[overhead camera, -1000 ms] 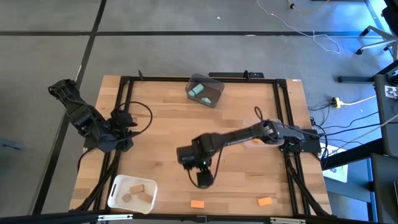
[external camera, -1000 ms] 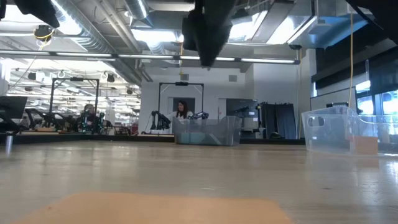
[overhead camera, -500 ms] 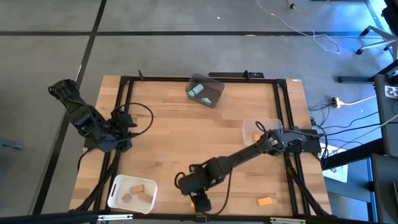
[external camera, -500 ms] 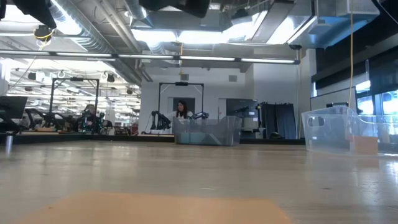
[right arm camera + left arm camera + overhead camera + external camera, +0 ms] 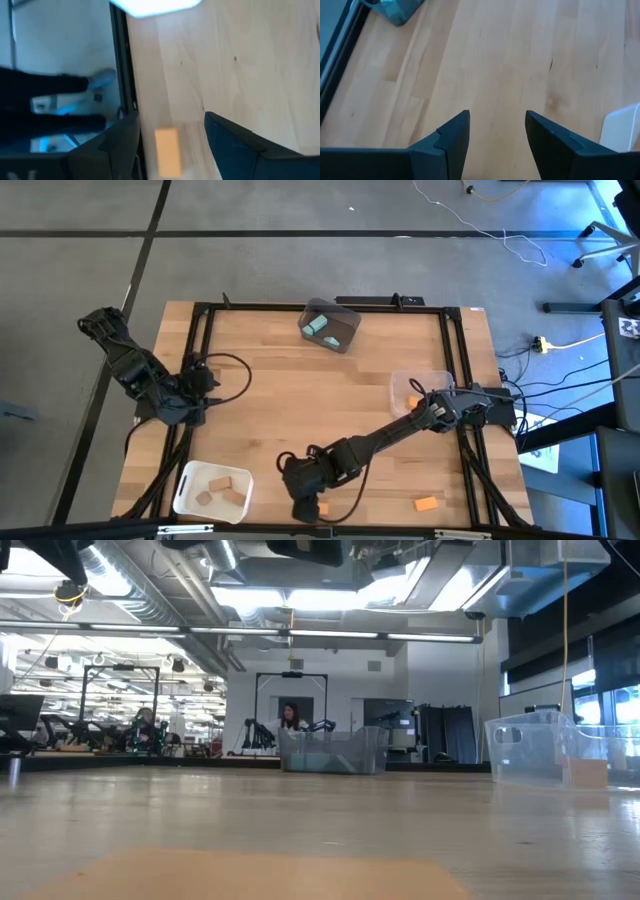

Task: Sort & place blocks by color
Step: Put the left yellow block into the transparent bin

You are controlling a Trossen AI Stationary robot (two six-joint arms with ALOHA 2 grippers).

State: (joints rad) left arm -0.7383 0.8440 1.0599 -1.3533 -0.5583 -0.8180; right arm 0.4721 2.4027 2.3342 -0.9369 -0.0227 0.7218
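At frame left the left claw [image 5: 196, 376] waited open; tan blocks [image 5: 222, 487] lay in the white bin [image 5: 185, 488]. Bottom centre, the right claw [image 5: 170, 145] stood open over an orange block [image 5: 167, 151] on the surface [image 5: 270, 395]. Another orange block [image 5: 427, 504] lay lower right.

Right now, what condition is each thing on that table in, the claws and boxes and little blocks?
right gripper: open, above an orange block
left gripper: open, empty, waiting at the table's left edge
white bin: holds tan blocks
dark grey bin: holds teal blocks
clear bin: upright
other orange block: loose on table
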